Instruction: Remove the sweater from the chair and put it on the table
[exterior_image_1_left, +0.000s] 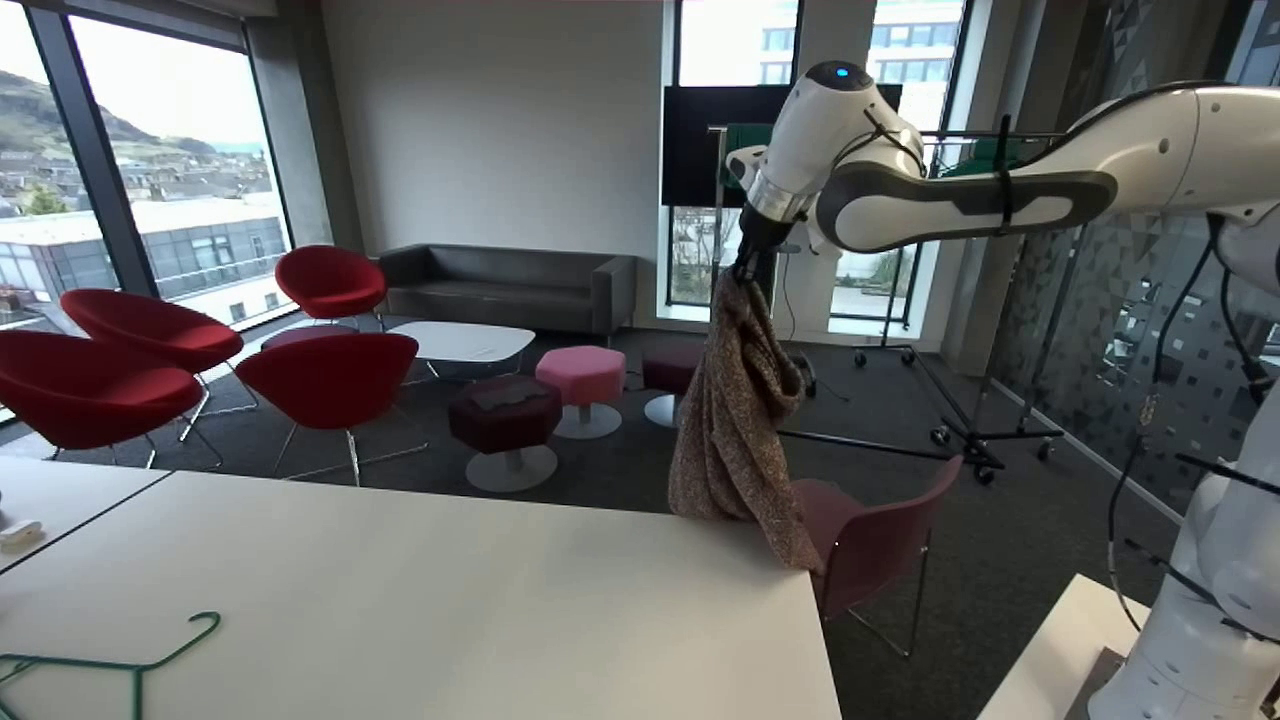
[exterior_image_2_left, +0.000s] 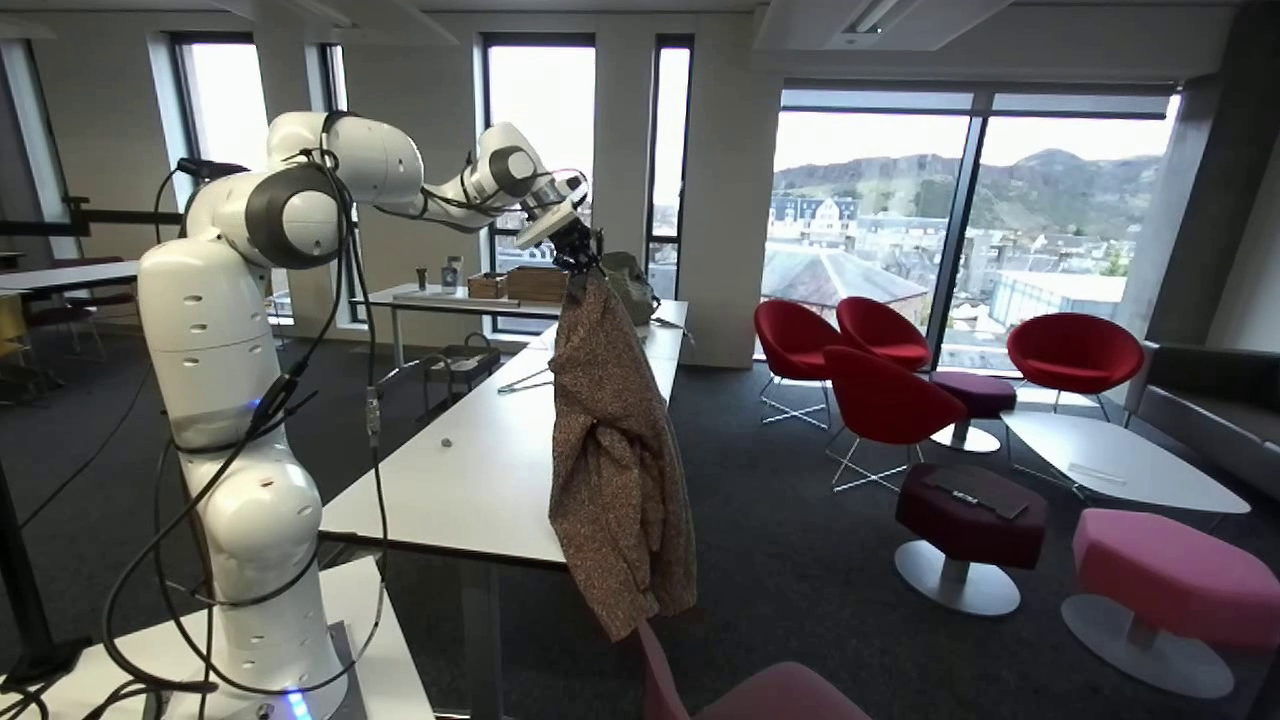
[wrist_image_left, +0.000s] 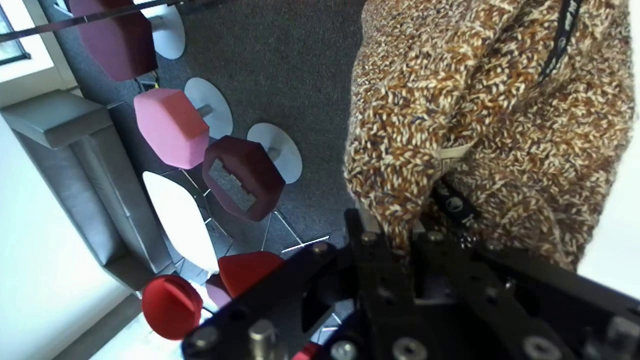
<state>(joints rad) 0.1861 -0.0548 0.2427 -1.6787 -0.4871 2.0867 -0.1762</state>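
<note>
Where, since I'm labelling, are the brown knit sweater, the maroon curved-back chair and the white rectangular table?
Brown knit sweater (exterior_image_2_left: 622, 450), in an exterior view: middle of the hanging cloth.
Maroon curved-back chair (exterior_image_1_left: 885, 550), in an exterior view: backrest.
White rectangular table (exterior_image_1_left: 470, 600), in an exterior view: tabletop.

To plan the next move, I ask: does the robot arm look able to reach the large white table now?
Probably yes: the gripper holds the sweater near a corner of the table, and nothing visible blocks its way. I cannot tell if the sweater clears the chair.
</note>
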